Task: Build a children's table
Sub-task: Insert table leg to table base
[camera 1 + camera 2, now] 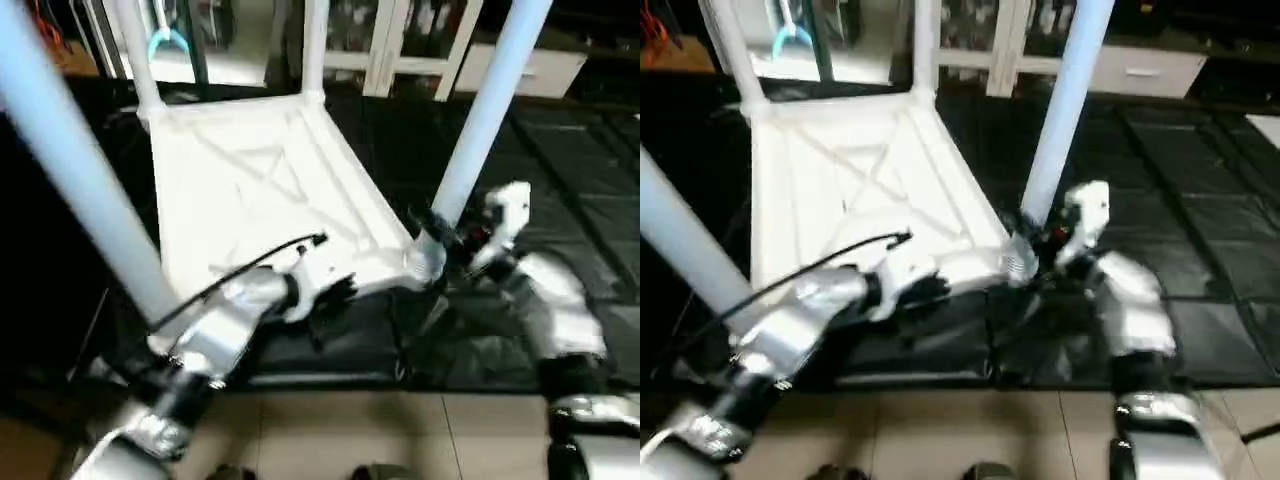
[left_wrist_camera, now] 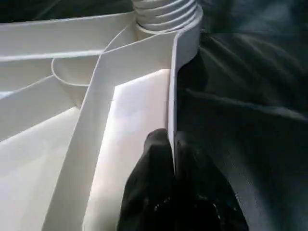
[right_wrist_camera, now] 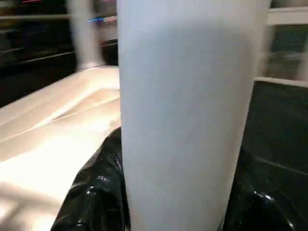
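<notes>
- Upside down on the black mat (image 1: 560, 180): the white plastic table top (image 1: 250, 200), square, smooth and slightly glossy, with raised diagonal ribs crossing its underside and a thin upright rim around the edge.
- Standing up from its corner sockets: 4 long white tube legs, smooth, round and matte.
- Cut off by the frame's upper edge: all 4 legs, so tips unseen; the near left leg (image 1: 70, 170) large and blurred.
- Pinched onto the near rim of the top: the left gripper (image 2: 172, 159), its 2 black fingers pressed together on either side of the thin plastic wall, near a ridged, threaded-looking corner socket (image 2: 166, 14).
- Clasped around the near right leg (image 3: 187, 115) just above its socket: the right gripper (image 1: 440, 235), glossy black fingers (image 3: 96, 192) on both sides of the tube.
- Hidden behind that leg in the right wrist view: the fingertips themselves.
- Hard to make out: the white cabinet (image 1: 400, 40) at the back, blurred, with a dim interior.
- Beige floor tiles (image 1: 400, 430) in front of the mat.
</notes>
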### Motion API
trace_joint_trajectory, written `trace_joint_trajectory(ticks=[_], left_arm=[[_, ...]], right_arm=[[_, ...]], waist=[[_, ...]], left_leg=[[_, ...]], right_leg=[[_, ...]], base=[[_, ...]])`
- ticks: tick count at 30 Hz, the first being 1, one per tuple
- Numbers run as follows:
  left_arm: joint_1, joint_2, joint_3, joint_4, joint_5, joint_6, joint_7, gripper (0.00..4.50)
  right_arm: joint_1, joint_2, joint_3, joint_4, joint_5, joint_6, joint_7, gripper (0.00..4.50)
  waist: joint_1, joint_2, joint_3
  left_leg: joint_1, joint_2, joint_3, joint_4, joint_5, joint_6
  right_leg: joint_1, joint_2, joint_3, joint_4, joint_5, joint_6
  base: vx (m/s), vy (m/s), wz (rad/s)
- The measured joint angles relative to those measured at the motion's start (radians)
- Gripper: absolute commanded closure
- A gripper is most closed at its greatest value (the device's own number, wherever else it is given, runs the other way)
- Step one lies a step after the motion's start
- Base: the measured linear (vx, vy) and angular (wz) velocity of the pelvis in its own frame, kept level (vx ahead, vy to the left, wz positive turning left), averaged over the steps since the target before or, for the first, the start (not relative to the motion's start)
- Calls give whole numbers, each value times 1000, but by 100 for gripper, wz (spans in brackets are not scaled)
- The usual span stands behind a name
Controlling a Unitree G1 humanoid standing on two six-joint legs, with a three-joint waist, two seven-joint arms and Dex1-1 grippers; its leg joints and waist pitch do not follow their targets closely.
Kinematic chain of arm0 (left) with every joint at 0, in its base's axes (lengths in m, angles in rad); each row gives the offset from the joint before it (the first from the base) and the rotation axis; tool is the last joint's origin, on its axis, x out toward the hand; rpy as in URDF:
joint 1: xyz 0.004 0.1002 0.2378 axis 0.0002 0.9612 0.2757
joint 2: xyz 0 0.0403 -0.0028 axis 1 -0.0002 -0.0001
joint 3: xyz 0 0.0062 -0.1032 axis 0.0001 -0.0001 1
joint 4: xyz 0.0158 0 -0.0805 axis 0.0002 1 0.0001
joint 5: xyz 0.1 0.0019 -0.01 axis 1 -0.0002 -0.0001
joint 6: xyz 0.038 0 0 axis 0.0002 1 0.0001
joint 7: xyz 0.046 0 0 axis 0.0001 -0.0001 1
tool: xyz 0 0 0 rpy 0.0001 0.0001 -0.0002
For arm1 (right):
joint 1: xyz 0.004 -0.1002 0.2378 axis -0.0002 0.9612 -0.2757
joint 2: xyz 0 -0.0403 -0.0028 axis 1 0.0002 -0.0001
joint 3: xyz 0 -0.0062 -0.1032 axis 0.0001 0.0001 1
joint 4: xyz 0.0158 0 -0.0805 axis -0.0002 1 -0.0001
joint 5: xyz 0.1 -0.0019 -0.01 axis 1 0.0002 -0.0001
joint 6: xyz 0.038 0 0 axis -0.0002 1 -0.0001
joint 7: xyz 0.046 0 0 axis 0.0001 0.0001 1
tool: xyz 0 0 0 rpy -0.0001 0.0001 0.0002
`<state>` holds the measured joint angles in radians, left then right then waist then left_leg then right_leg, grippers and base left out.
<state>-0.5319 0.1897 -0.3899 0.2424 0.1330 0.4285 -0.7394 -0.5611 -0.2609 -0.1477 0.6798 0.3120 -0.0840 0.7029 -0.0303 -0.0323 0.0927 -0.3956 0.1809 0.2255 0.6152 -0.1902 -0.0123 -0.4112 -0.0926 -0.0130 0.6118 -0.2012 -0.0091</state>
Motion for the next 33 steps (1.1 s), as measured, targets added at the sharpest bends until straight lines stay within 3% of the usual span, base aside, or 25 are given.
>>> trace_joint_trajectory(ticks=[7, 12, 22, 24, 33], left_arm=[[-49, -90, 21, 59, 22, 100, 132, 450], [-51, -90, 21, 57, 22, 111, 144, 450], [-2, -33, 16, -13, 20, 77, 115, 450], [8, -24, 13, -29, 17, 65, 105, 450], [38, 36, 13, -77, -9, 19, 41, 450]], right_arm=[[-85, 133, -6, 101, -115, -98, -442, 267], [-112, 183, -6, 150, -155, -153, -550, 267], [-103, 163, -16, 138, -106, -153, -348, 267], [-99, 147, -16, 125, -88, -139, -288, 197], [-57, 36, -13, 19, 42, 24, 54, 145]], waist=[[-30, -3, -2], [-43, -4, -2], [-49, -10, -6], [-51, -10, -6], [-45, -3, -4]], left_leg=[[-1, -1, -3, 0, 0, 0], [-2, -2, -5, 0, 0, 0], [-7, -3, -6, -3, 0, 0], [-7, -3, -5, -5, 0, 0], [-6, -2, -4, -12, 0, 0]], right_leg=[[-6, 0, -1, -3, -1, 2], [-7, 0, -2, -8, -1, 2], [-6, 1, -1, -15, 11, 0], [-6, 1, -2, -18, 17, -4], [-10, 1, -2, -17, 25, -4]], base=[[0, 0, 0], [0, 0, 0], [0, 0, 0], [0, 0, 0], [0, 0, 0]])
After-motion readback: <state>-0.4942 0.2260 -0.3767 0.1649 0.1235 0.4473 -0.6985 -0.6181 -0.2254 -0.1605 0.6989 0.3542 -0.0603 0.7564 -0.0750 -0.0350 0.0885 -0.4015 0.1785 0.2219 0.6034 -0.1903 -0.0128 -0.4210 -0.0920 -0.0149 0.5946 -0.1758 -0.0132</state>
